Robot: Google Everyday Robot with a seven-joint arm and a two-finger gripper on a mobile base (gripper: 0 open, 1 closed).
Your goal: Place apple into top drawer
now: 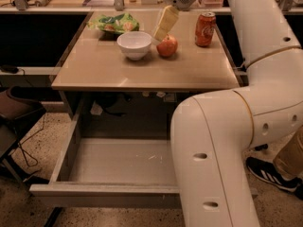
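The apple [167,47] is small, round and red-orange. It rests on the tan table [142,72] between a white bowl and a red soda can. My gripper [162,26] hangs just above the apple's upper left side, close to it, and holds nothing that I can see. The top drawer [102,193] is pulled wide open below the table's front edge. Its grey floor [118,162] is bare apart from a few small scuffs. My large white arm covers the drawer's right part.
A white bowl [135,44] stands just left of the apple. A red soda can [205,29] stands to its right. A green snack bag [113,23] lies at the table's back. A person's shoe [267,174] is on the floor at the right.
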